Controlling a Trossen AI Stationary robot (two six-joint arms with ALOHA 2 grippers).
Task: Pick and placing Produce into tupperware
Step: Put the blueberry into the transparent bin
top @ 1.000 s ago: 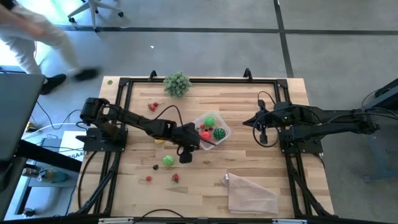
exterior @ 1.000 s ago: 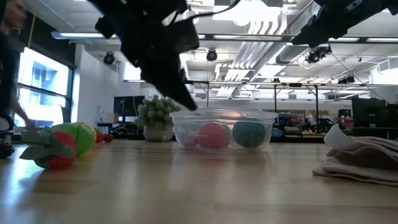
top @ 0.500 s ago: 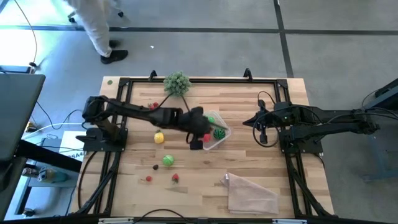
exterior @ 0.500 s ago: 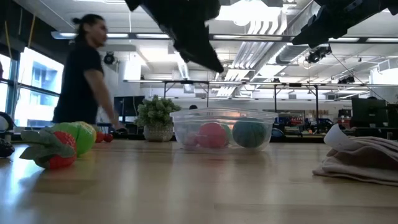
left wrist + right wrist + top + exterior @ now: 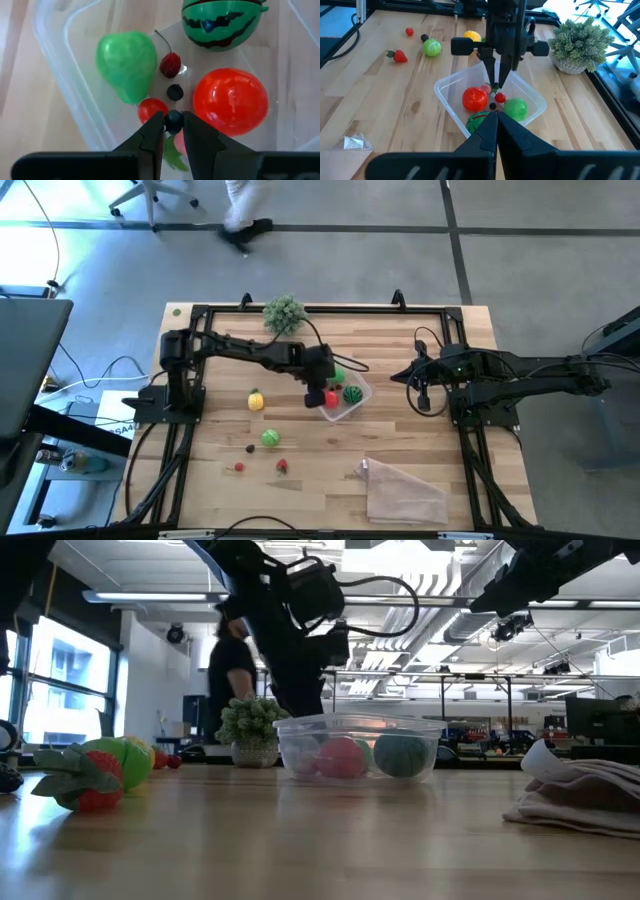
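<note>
I see my left gripper (image 5: 173, 131) over the tupperware (image 5: 357, 404) in the middle of the high view. It pinches a tiny dark berry (image 5: 173, 120) between its tips. Inside the tub lie a red ball (image 5: 229, 101), a green pear (image 5: 126, 65), a striped melon (image 5: 223, 21) and a cherry (image 5: 170, 64). More produce (image 5: 270, 437) sits on the desk (image 5: 420, 450) at lower left. My right gripper (image 5: 494, 130) waits at the right, pressed together.
</note>
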